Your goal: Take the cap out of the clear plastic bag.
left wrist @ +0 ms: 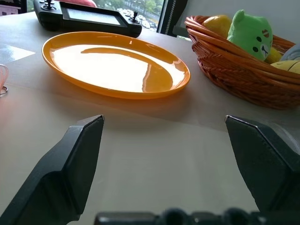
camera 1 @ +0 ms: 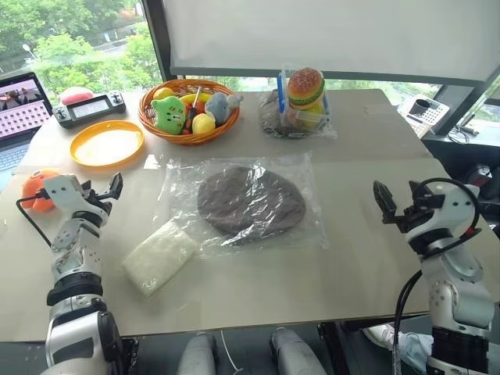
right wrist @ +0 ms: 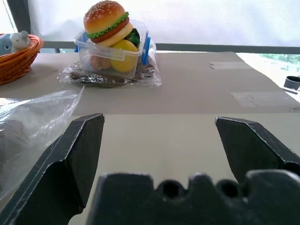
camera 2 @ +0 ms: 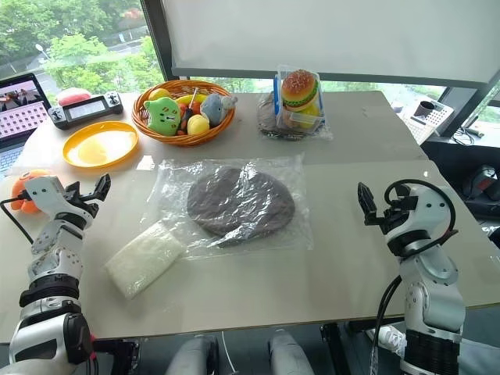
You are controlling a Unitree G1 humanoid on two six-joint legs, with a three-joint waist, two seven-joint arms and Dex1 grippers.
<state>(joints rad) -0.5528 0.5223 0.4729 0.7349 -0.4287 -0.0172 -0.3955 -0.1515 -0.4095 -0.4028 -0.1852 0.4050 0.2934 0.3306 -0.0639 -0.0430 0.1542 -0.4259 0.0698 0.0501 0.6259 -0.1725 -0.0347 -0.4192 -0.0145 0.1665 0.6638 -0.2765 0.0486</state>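
Brown cap (camera 1: 250, 201) flat inside clear plastic bag (camera 1: 308, 226), mid-bench (camera 1: 367, 258), between both tools and well apart from each. Left tool (camera 1: 105, 190) open, empty, near orange plate (camera 1: 106, 145). Right tool (camera 1: 394, 205) open, empty, beyond bag's right edge.

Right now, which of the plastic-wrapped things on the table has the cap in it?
The big clear bag at the table's centre: the flat brown cap shows through it. The white packet beside it and the wrapped bundle under the burger box do not.
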